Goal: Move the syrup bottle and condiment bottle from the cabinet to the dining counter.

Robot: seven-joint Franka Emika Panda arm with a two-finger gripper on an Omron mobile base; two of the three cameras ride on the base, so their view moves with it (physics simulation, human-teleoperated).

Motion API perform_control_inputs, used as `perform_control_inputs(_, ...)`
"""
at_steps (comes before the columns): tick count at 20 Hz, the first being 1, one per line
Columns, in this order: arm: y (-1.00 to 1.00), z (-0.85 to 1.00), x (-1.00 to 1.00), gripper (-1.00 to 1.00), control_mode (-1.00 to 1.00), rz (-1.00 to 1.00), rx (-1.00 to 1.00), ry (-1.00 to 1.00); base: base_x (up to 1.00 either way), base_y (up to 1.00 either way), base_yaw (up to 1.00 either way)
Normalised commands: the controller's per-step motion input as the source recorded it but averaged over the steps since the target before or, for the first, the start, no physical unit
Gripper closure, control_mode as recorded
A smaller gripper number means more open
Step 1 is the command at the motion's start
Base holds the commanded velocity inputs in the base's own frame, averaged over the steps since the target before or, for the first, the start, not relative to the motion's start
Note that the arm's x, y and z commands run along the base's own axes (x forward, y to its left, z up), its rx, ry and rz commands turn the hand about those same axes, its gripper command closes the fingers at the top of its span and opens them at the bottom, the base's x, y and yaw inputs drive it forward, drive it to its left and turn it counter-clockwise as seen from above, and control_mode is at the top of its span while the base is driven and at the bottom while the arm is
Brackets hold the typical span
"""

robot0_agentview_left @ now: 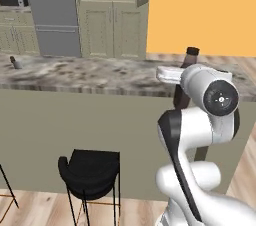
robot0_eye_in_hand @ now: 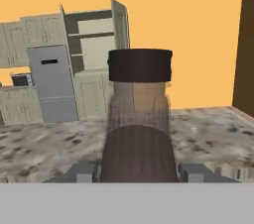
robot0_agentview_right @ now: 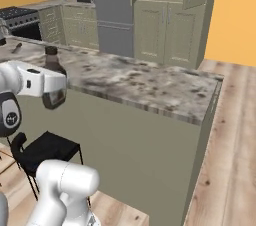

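Syrup bottle (robot0_eye_in_hand: 139,119) held in front of the dining counter (robot0_agentview_right: 150,85)

Gripper (robot0_eye_in_hand: 139,171) fingers are clamped around its brown body, bottle upright, with the cabinet (robot0_eye_in_hand: 96,44) open way behind.

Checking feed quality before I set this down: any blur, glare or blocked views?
Hand view: syrup bottle sits close and blocks the middle, slightly soft, between the claw tips. Left base view: the arm covers most of the bottle; dining counter evenly lit, no glare. Right base view: flat light, cabinet clear.
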Motion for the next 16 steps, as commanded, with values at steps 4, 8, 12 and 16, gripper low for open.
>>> perform_control_inputs(4, 0.09, 0.33, 0.39, 1.0, -1.0, -0.22, -0.13, -0.2, 0.0, 0.0, 0.0)
perform_control_inputs(8, 0.09, 0.16, 0.62, 1.0, -1.0, -0.16, -0.11, -0.17, 0.0, 0.0, 0.0)
perform_control_inputs(12, 0.01, 0.0, 0.68, 1.0, -1.0, -0.14, -0.08, -0.1, 0.0, 0.0, 0.0)
perform_control_inputs(16, 0.0, 0.0, 0.71, 1.0, -1.0, -0.11, -0.02, -0.02, 0.0, 0.0, 0.0)
